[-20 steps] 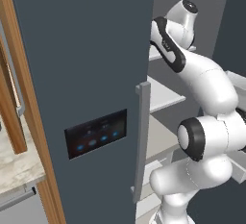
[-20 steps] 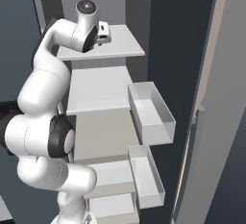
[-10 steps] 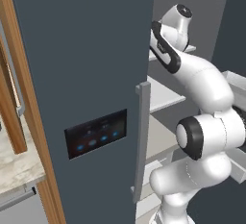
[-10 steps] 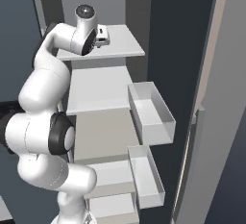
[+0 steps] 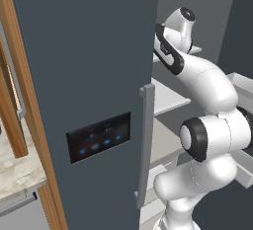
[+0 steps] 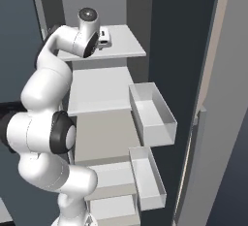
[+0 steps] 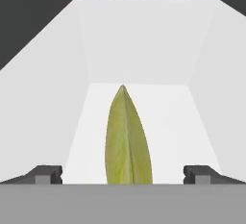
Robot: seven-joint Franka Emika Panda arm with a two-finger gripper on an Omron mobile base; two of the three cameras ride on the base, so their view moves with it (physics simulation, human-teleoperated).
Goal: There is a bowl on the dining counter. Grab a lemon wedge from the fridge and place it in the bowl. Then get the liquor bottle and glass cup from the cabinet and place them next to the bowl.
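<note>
On the white shelf inside the open fridge (image 5: 94, 76), the lemon wedge (image 7: 127, 139) lies as a slim yellow-green sliver, its pointed end aimed away from the hand camera toward the back wall. In the hand view it sits squarely between the two dark fingertips (image 7: 48, 174), which stand wide apart at either side of the picture with the wedge untouched between them; the gripper (image 7: 123, 175) is fully spread and has hold of nothing. How close the tips are to the fruit is hard to judge from this angle, though the near end of the wedge appears to run down to the level of the fingertips.

White walls close in around the wedge on both sides, and a pale floor runs back to the rear panel.

From the base cameras the white arm (image 6: 48, 89) reaches up into the fridge at the top shelf (image 6: 121, 43), its wrist bent over that shelf. Below it more white shelves step downward, and two white door bins (image 6: 151, 113) hang on the inner face of the open right door. In the left base view the closed left door carries a long grey handle (image 5: 146, 145) and a black panel with blue lights (image 5: 99, 136). A strip of brown wooden trim (image 5: 29, 100) borders the fridge on its left.
</note>
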